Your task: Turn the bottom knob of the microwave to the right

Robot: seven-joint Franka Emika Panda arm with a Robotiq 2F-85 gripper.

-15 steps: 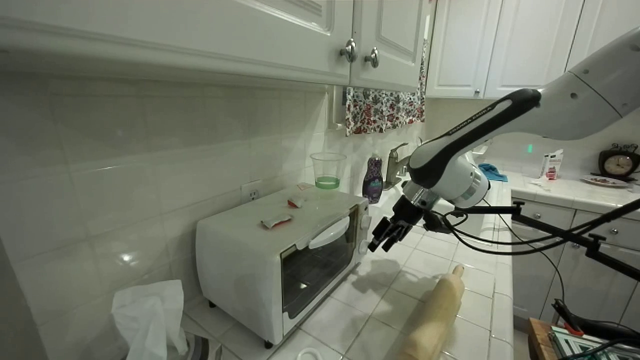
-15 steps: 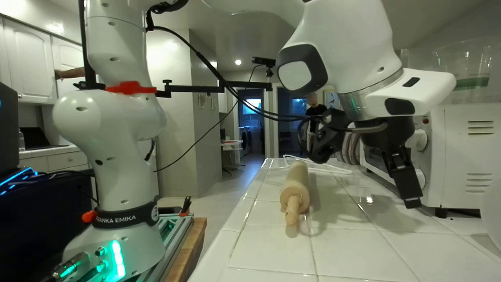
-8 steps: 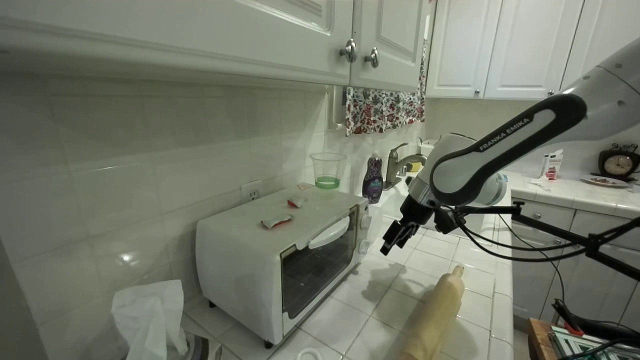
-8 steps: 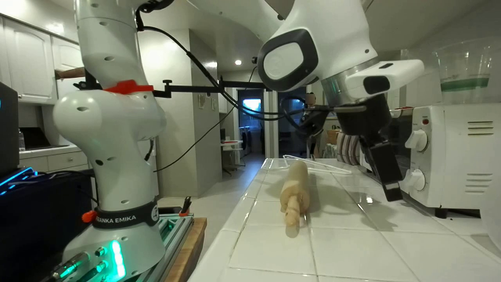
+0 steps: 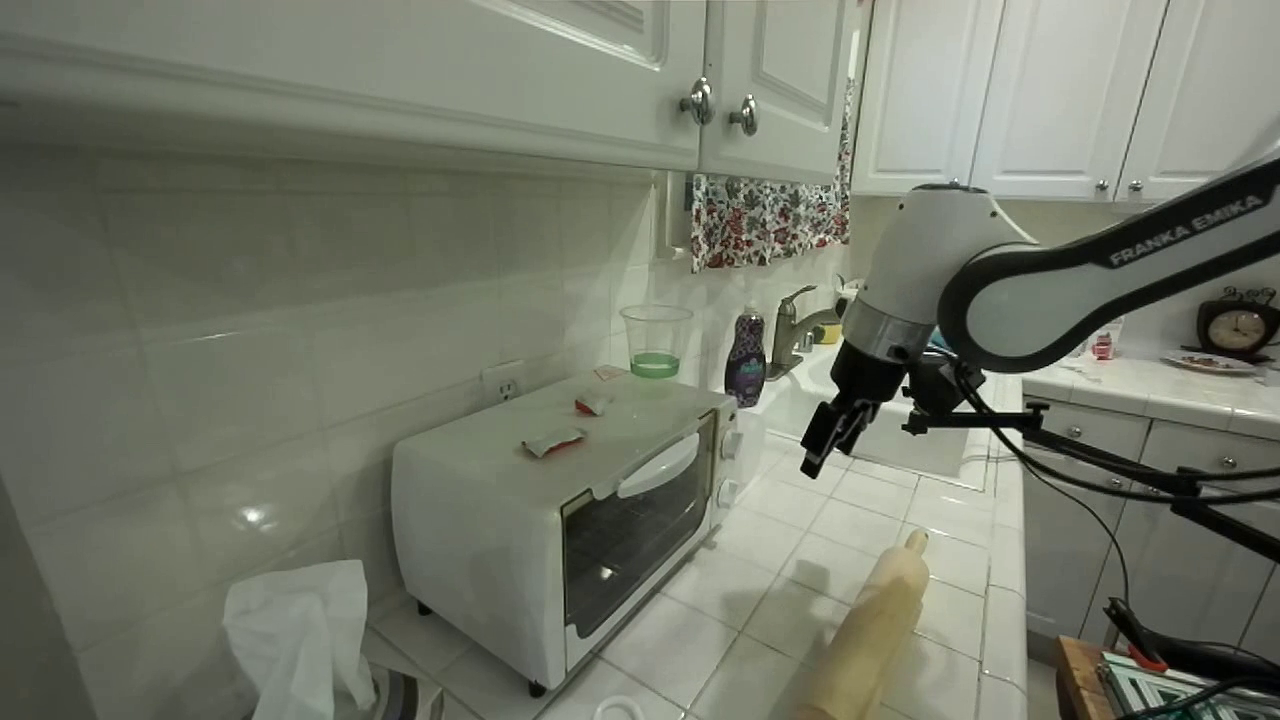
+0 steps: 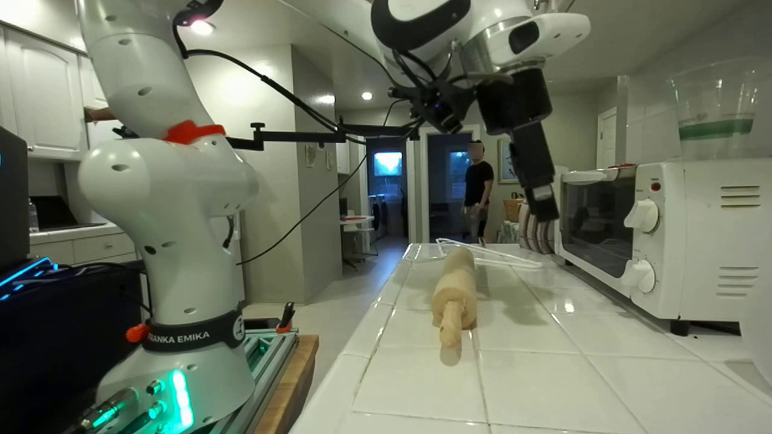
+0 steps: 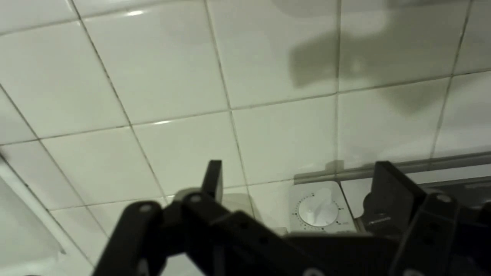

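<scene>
Low on the front of the toaster oven (image 6: 663, 247), below and apart from the gripper (image 5: 828, 461), sits the bottom knob (image 6: 640, 276), showing between widely spread, empty fingers (image 7: 397, 191) in wrist view, so likely next: further up and away.

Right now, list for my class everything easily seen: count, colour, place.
Oven: 1, white, on counter
Bottom knob: 1, white, oven front
Top knob: 1, white, oven front
Cup: 1, clear/green, oven top
Packets: at least 2, white-red, oven top
Rolling pin: 1, tan, on counter
Bottle: 1, purple, by sink
Sink: 1, white, near oven
Faucet: 1, grey, at sink
Tissue: 1, white, beside oven
Curtain: 1, multicoloured, window
Clock: 1, dark, background
Cabinets: several, white, walls
Standing person: 1, black shirt, background
Arm: 1, white-black, over counter
Tool: 1, black, above counter
</scene>
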